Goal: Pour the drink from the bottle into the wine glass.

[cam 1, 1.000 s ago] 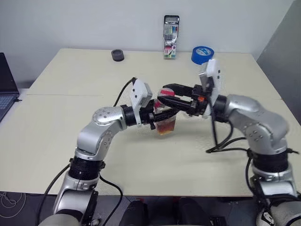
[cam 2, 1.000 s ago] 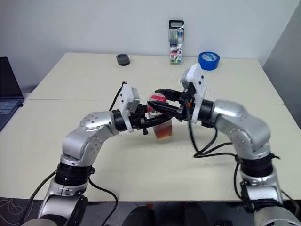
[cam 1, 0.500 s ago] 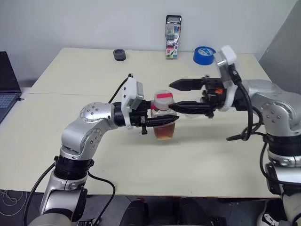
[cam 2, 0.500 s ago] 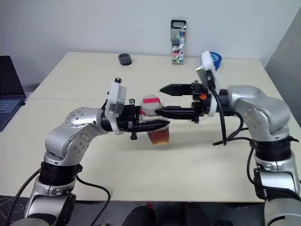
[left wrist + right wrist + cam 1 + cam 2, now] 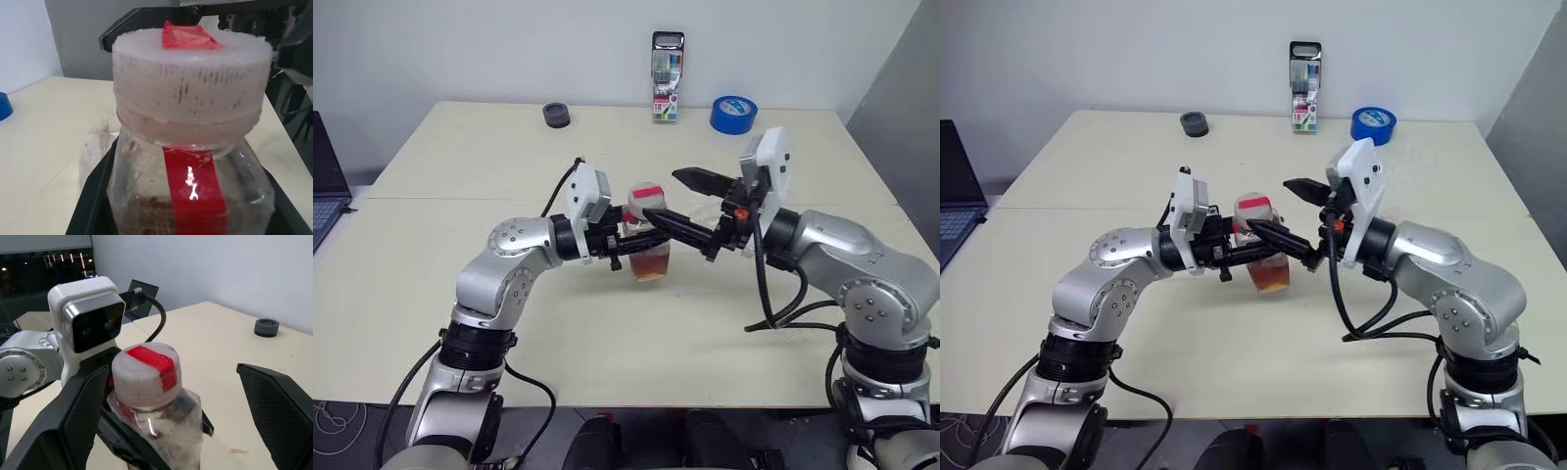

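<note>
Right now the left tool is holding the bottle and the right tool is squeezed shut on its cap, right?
Not quite. The left tool does hold the bottle, but the right tool is open: its two fingers stand wide apart on either side of the cap without touching it. The right wrist view shows this.

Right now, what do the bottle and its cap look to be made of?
The bottle: clear, glossy, thin plastic by the look, its wall creased and dented, a shiny red label strip down it. Its cap: matt whitish plastic with ribbed sides, red tape on top.
</note>
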`<act>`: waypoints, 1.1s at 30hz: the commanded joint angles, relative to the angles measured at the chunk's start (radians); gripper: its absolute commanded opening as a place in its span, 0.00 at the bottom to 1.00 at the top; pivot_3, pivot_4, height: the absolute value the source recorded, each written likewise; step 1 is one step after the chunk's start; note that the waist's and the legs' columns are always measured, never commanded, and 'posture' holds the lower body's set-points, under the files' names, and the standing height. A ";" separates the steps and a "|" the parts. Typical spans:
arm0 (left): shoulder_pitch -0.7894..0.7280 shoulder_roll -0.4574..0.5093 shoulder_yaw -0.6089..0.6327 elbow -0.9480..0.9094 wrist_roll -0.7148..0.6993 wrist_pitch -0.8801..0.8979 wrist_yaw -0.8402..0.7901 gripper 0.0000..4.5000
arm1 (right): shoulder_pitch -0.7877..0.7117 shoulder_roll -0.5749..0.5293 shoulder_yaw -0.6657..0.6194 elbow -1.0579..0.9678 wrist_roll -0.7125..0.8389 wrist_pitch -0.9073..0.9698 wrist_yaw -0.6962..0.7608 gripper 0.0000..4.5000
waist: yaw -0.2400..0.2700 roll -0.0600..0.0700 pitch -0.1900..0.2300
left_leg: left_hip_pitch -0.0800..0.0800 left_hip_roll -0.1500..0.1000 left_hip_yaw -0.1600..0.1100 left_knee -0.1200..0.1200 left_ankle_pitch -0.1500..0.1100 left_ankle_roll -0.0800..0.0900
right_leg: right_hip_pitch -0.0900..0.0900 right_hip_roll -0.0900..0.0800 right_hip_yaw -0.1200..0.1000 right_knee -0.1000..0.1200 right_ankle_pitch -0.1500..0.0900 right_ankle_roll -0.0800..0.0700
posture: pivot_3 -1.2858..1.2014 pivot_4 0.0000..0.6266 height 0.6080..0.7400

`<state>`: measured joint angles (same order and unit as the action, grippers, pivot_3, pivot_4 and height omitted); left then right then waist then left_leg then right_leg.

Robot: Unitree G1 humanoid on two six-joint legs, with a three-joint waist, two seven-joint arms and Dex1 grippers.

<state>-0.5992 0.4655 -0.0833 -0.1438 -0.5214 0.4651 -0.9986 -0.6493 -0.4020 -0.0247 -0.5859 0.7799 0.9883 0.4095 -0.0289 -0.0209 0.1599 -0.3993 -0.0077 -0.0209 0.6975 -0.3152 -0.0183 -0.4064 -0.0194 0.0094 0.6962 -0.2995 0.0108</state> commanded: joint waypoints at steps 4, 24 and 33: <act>-0.035 -0.007 -0.002 0.001 0.002 -0.034 -0.031 0.40 | -0.027 0.025 0.002 -0.031 0.049 -0.002 -0.026 0.99 | 0.000 0.000 0.000 | 0.000 0.000 0.000 0.000 0.000 0.000 | 0.000 0.000 0.000 0.000 0.000 0.000 | 0.52 0.24 1.00; -0.032 -0.019 -0.009 -0.022 0.014 -0.031 -0.033 0.40 | -0.041 0.010 0.034 0.041 0.025 -0.057 0.032 0.00 | -0.001 0.000 0.000 | 0.000 0.000 0.000 0.000 0.000 0.000 | 0.000 0.000 0.000 0.000 0.000 0.000 | 0.52 0.24 1.00; -0.040 -0.016 0.000 -0.015 0.014 -0.037 -0.025 0.40 | -0.065 -0.018 0.032 0.076 0.049 -0.065 0.100 0.29 | -0.001 0.000 0.000 | 0.000 0.000 0.000 0.000 0.000 0.000 | 0.000 0.000 0.000 0.000 0.000 0.000 | 0.52 0.24 1.00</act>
<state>-0.6090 0.4499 -0.1131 -0.1123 -0.4905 0.4513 -1.0210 -0.7021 -0.4072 0.0144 -0.5042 0.8172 0.9266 0.4973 -0.0299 -0.0207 0.1601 -0.3993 -0.0077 -0.0209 0.6974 -0.3154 -0.0178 -0.4064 -0.0192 0.0095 0.6962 -0.2995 0.0107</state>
